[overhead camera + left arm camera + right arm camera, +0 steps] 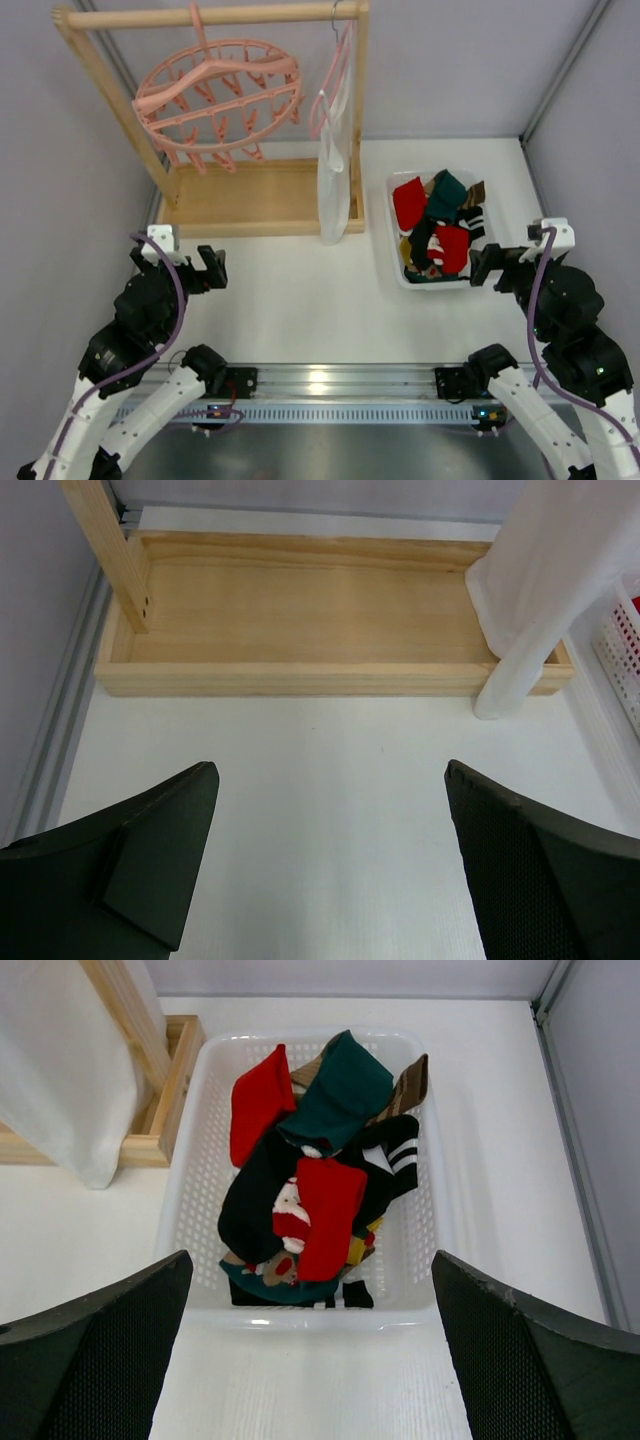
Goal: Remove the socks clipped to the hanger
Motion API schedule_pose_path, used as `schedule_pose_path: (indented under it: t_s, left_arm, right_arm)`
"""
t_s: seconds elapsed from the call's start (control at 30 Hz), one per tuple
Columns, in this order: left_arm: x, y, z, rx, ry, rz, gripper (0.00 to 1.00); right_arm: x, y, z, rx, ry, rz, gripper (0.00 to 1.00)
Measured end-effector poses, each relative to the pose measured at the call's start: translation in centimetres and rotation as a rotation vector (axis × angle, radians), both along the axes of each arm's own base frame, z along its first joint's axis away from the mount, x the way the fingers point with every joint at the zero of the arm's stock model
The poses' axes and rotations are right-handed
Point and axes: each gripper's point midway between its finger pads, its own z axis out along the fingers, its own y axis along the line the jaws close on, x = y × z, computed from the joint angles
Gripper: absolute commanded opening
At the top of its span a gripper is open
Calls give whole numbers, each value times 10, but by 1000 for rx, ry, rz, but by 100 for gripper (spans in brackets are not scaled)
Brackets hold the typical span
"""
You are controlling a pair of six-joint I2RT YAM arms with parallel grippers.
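The round pink hanger point(218, 100) hangs from the wooden rail at the back left, and no socks show on its pegs. Several red, black, teal and brown socks point(438, 228) lie piled in a white basket point(393, 238); they also show in the right wrist view point(320, 1190). My left gripper point(212, 268) is open and empty over the white table, also seen in the left wrist view point(330, 850). My right gripper point(483, 264) is open and empty just in front of the basket, also seen in the right wrist view point(310, 1360).
A wooden rail frame point(255, 195) with a tray base point(310, 620) stands at the back left. A slim pink hanger with long white cloth point(333, 170) hangs at its right end. Grey walls close in both sides.
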Motion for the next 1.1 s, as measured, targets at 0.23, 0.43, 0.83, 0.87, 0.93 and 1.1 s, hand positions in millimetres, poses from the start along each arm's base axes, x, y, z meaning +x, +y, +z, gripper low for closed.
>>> schedule_pose_path:
  t_s: [0.23, 0.43, 0.83, 0.87, 0.93, 1.1]
  left_arm:
    - [-10, 0, 9, -4, -40, -53, 98]
    - [-12, -3, 12, 5, -48, -77, 98]
    - [-13, -4, 19, 6, -57, -91, 98]
    - [-13, -4, 19, 7, -57, -90, 98]
    - [-12, -4, 19, 11, -53, -90, 98]
    - [-10, -5, 17, 19, -42, -90, 98]
  right_arm:
    - [0, -3, -1, -9, 3, -17, 100]
    - [0, -7, -2, -13, 4, -34, 100]
    - [2, -8, -6, -26, 26, -45, 100]
    - [2, -8, -6, -26, 27, -45, 99]
    - [2, -8, -6, -26, 27, -45, 99]
    - [2, -8, -6, -26, 27, -45, 99]
